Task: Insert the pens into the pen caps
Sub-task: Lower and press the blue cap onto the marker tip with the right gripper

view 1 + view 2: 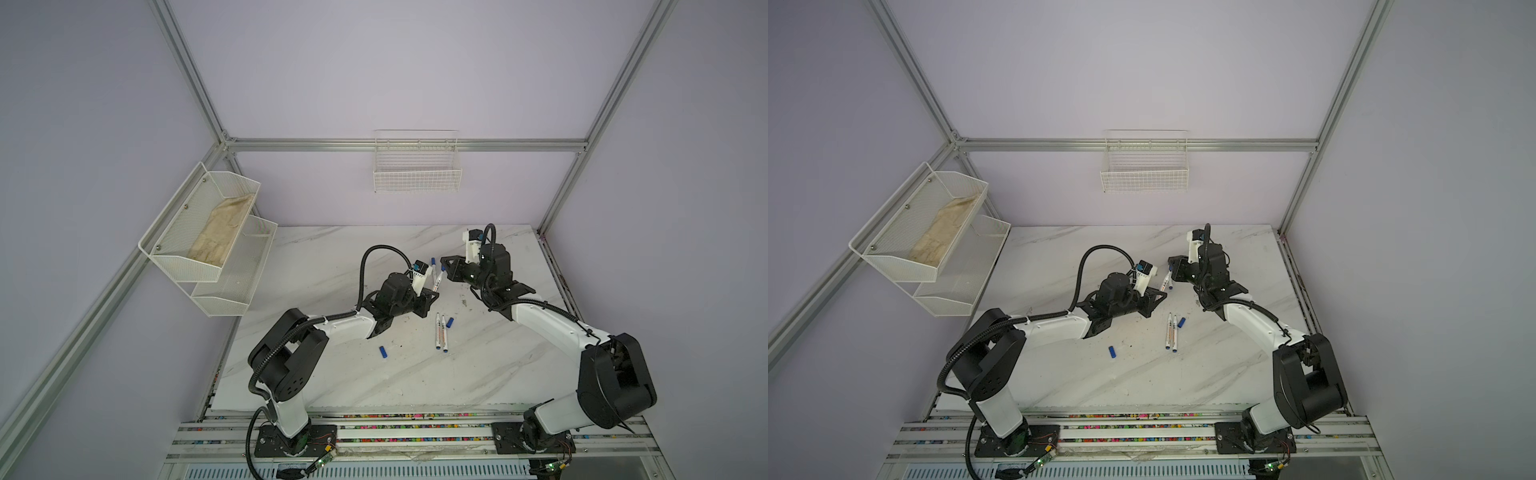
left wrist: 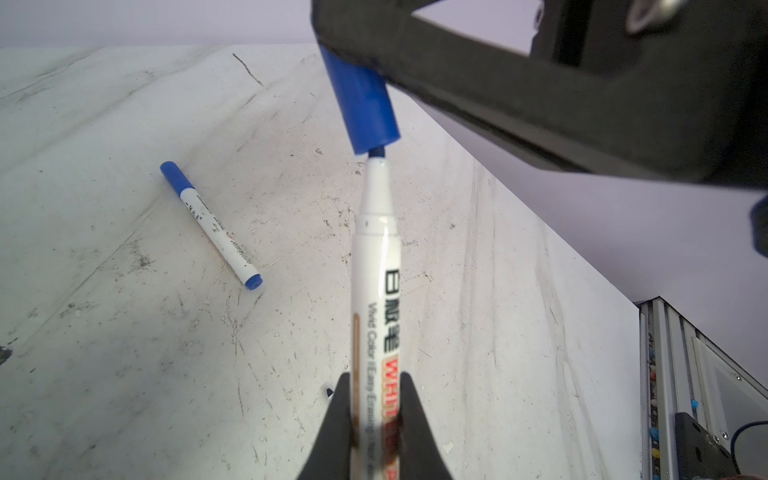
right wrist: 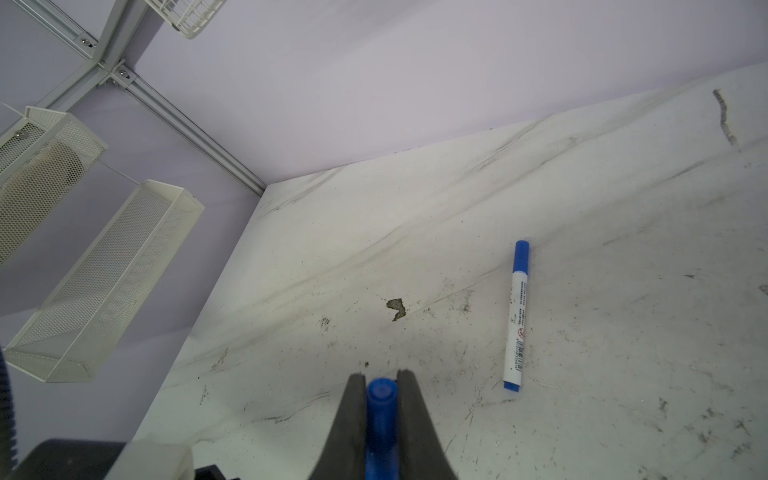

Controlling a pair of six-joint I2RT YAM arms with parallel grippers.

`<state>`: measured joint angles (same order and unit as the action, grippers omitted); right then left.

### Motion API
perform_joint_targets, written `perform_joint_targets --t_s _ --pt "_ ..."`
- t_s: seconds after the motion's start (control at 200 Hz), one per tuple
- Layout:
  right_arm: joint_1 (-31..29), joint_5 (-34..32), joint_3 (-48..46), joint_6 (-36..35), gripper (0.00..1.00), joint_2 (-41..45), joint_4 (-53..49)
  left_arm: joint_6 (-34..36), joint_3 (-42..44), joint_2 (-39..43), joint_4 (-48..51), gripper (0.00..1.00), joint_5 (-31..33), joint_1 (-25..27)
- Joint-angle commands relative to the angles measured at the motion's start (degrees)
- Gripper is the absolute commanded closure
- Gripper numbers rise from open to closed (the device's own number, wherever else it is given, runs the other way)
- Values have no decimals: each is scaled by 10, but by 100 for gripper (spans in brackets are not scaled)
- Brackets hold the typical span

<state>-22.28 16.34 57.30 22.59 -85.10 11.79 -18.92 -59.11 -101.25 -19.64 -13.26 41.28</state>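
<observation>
Left gripper (image 2: 374, 388) clamped narrow on a pen (image 2: 376, 257) barrel. Right gripper (image 3: 381, 380) clamped on a pen cap (image 3: 380, 415). Pen tip at cap mouth, above the table (image 1: 332, 374), nearer its far edge.

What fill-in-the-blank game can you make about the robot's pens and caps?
The left hand grips a pen whose barrel is ___.
The right hand grips a cap coloured ___.
On the table, ___ uncapped pens lie side by side.
The loose caps lying on it number ___.
Missing words: white, blue, two, two.
</observation>
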Motion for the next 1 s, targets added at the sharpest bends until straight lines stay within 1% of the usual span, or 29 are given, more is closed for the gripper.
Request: perform_joint_targets --t_s 0.0,0.135,0.26,0.565,0.705,0.84,0.895,0.995 --pt "0 0 14 -7 100 -6 9 -4 13 18 -26 100 -7 -4" --pt "0 13 13 -7 100 -5 10 -7 14 19 -27 100 -2 -4" --pt "0 33 3 -3 100 2 20 -26 13 13 -42 100 -7 -15" --pt "0 63 -16 -1 100 19 14 -97 -10 -3 -129 100 -45 -48" --pt "0 83 -18 -6 100 21 1 -114 -23 -14 -166 100 -49 -60" --pt "0 112 -10 -37 100 27 -25 -107 -39 -18 -183 100 -42 -68" --pt "0 135 -2 -53 100 25 -45 -94 -49 -19 -181 100 -36 -69" --pt "-1 174 -2 -59 100 23 -55 -63 -63 -15 -178 100 -20 -70"
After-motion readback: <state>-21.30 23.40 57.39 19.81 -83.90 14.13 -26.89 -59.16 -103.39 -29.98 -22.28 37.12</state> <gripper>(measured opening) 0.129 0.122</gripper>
